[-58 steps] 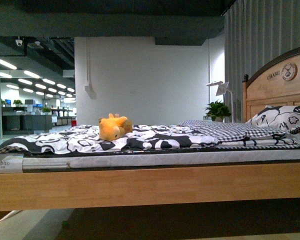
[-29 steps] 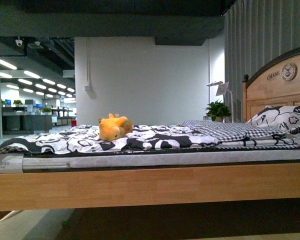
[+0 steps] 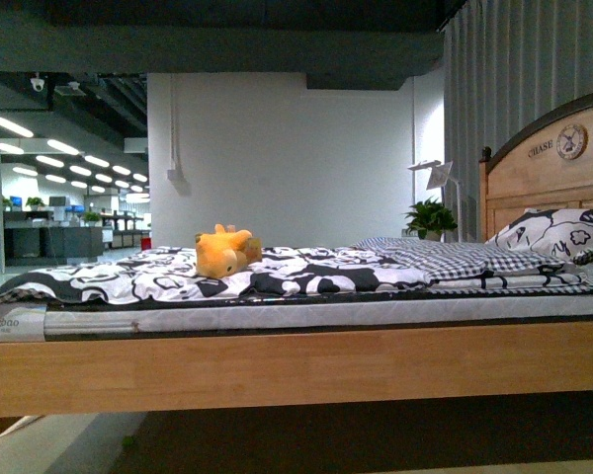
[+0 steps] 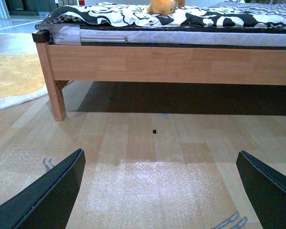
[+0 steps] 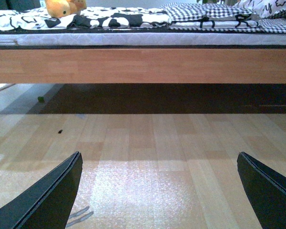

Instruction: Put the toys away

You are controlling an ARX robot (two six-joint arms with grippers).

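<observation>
While my left pincer (image 4: 159, 151) and right pincer (image 5: 158, 153) hung with jaws spread above the pale wood-plank floor (image 4: 148, 143), the small orange-yellow plush animal (image 3: 225, 253) lay on the black-and-white bedspread (image 3: 306, 277).

Nothing's changed that I can spot, honestly. The plush toy (image 3: 225, 253), around 9 o'clock of centre, hasn't budged on the bed (image 3: 296, 367).

Plush toy (image 4: 162, 6) partly off-frame
</observation>
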